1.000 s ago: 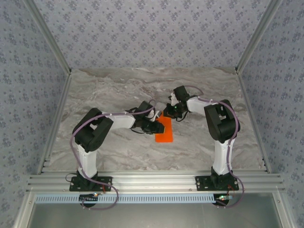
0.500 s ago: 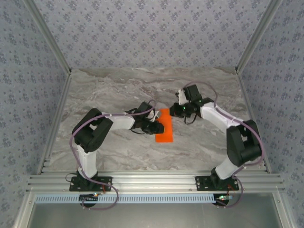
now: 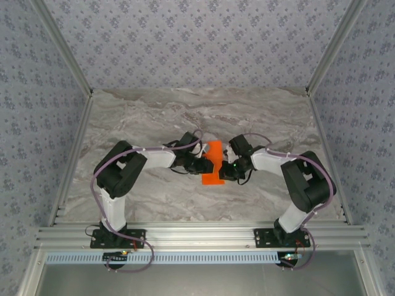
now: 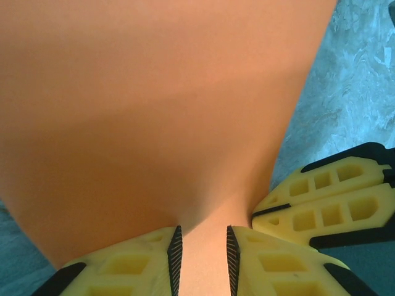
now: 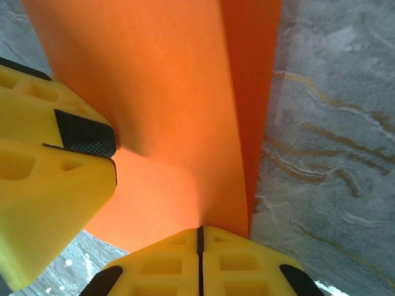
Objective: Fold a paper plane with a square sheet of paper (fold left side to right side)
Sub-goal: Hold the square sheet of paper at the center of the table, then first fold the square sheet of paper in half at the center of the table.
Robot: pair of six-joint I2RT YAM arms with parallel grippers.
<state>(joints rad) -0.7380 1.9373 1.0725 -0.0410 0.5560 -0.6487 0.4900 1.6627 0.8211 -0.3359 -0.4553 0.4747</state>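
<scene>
The square sheet of paper (image 3: 214,153) lies folded into a narrow bright orange rectangle at the middle of the marble table. My left gripper (image 3: 205,165) sits on its left side. In the left wrist view its jaws (image 4: 202,237) stand a little apart, with the flat orange paper (image 4: 154,92) showing between and beyond them. My right gripper (image 3: 227,172) is at the paper's right edge, near the front. In the right wrist view its pads (image 5: 200,229) meet in a thin line, tips against the orange paper (image 5: 166,80) beside a raised fold.
The grey marble table (image 3: 154,117) has bare room all round the paper. Patterned walls and metal frame rails (image 3: 68,160) close it in at the left, right and back. A finger of the other gripper (image 5: 80,132) shows in each wrist view.
My right arm has swung from the paper's far end, out to the right, then down to the paper's right front edge. The left gripper has stayed on the paper.
</scene>
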